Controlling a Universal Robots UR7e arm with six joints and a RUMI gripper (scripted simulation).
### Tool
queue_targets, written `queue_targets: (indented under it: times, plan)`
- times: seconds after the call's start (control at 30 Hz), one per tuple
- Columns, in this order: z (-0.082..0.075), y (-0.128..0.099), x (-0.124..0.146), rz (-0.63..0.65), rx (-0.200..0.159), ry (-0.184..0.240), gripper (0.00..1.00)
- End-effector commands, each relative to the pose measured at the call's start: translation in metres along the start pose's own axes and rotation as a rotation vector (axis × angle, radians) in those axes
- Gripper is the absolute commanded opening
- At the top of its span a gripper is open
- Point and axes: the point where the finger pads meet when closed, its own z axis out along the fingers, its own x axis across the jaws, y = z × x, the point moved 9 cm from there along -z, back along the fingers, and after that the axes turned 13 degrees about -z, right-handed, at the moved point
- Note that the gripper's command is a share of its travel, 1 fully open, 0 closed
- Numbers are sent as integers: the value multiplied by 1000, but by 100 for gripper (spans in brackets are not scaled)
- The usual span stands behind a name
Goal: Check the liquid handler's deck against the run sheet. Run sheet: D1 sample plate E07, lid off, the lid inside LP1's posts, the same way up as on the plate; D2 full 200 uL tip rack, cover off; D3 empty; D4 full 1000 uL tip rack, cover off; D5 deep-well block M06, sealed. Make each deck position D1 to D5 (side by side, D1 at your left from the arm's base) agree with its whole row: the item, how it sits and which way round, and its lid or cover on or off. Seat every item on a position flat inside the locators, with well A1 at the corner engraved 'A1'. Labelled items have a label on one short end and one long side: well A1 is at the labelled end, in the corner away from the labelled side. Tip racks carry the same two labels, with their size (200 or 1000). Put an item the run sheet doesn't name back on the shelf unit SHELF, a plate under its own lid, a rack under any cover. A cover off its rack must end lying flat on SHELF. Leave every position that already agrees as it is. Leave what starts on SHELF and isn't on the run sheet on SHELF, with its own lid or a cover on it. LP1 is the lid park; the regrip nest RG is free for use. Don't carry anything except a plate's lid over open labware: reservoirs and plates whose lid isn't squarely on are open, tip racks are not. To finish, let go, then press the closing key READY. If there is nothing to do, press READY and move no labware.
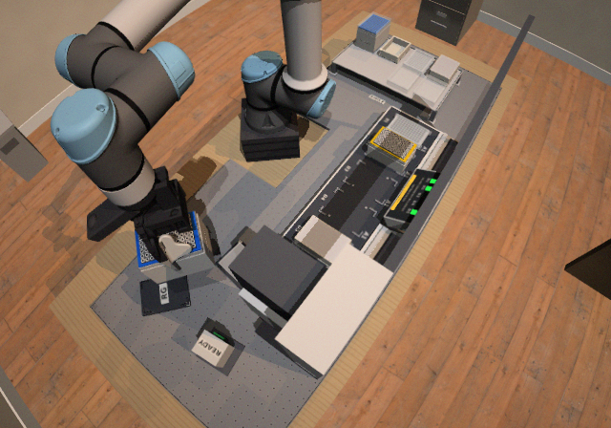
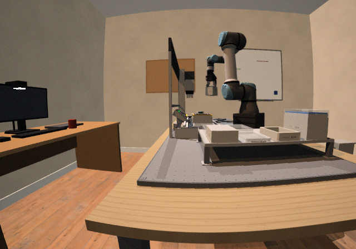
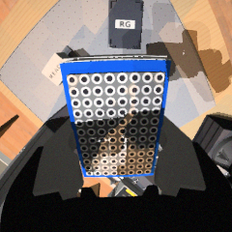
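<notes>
My gripper [image 1: 165,246] is shut on a blue-rimmed tip rack [image 1: 170,253] full of tips, with no cover on it, and holds it in the air a little short of the black regrip nest RG [image 1: 164,293]. In the wrist view the rack [image 3: 116,123] fills the middle and the RG nest [image 3: 126,23] lies beyond its far end. In the exterior view the rack [image 2: 211,90] hangs high above the table. On the deck [image 1: 368,186] a yellow-rimmed tip rack [image 1: 391,142] sits at the far end, a clear-looking plate [image 1: 409,128] behind it. The middle positions are bare.
The READY key [image 1: 213,348] stands near the RG nest. The liquid handler's dark and white housing [image 1: 308,297] is at the deck's near end. SHELF [image 1: 399,70] at the far end holds a blue-topped covered rack [image 1: 373,31], an open tray and flat plates.
</notes>
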Motion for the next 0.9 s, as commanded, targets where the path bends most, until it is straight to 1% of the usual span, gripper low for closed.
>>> queue_targets:
  times: [0.0,0.07,0.17,0.57,0.63,0.8,0.87]
  plan:
    - [-1,-3,-1,0,1,0,0]
    - [-1,-3,-1,0,1,0,0]
    - [-1,-17,-7,50,1,-1,0]
    - [-1,-72,-29,50,1,-1,0]
    - [-1,-72,-29,50,1,-1,0]
    - [-1,-95,-39,50,1,-1,0]
    - [-1,-95,-39,50,1,-1,0]
